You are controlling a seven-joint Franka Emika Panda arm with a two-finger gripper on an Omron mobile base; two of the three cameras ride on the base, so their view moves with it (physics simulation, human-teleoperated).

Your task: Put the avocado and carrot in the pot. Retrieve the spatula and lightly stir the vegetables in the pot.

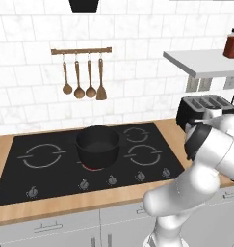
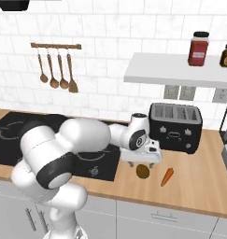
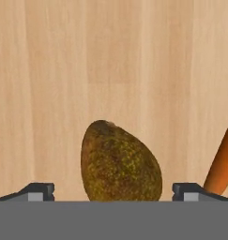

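step: picking up the avocado (image 3: 120, 161), first of the two vegetables; nothing looks to be in the pot yet, though its dark inside hides detail.
how to do it well: lower straight down so the fingers pass either side of the avocado's widest part, then close on its belly rather than its narrow end; a rounded skin can squirt out of a grip set too high or off centre.
watch for: the carrot (image 3: 222, 166) lies just beside the avocado on the hand view's right, near one fingertip; keep that finger clear of it on the way down.
gripper (image 2: 143, 162): jaws spread fully wide, holding nothing, poised above the avocado with a fingertip either side; not touching it as far as I can tell.
avocado: on the wooden counter (image 2: 194, 179), right of the hob, in front of the toaster (image 2: 175, 126).
carrot: on the counter just right of the avocado, apart from it.
pot (image 1: 97, 145): on the hob (image 1: 41, 166), well apart to the left; a long carry.
spatula: hanging on the wall rail above the hob, rightmost of the utensils.
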